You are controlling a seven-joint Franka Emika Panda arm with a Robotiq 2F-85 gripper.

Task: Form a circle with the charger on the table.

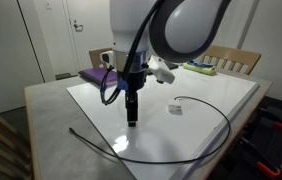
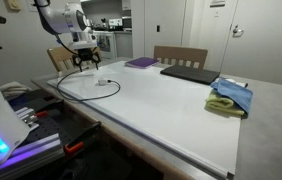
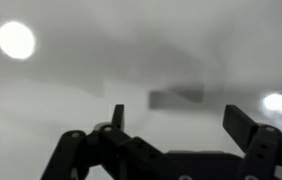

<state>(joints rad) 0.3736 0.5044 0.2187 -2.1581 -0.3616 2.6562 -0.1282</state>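
Now the charger (image 1: pixel 228 125) lies in a wide, unclosed arc on the table (image 1: pixel 86 100). Its white plug block (image 1: pixel 177 108) sits mid-panel and its loose tail runs toward the near edge. The gripper (image 1: pixel 131 118) hangs low over the glossy top between tail and plug, and the wrist view shows its fingers (image 3: pixel 243 122) spread with nothing between them. The risk is that a shallow pinch skids off the thin cable, or a drag hauls the plug along and the arc opens wider.
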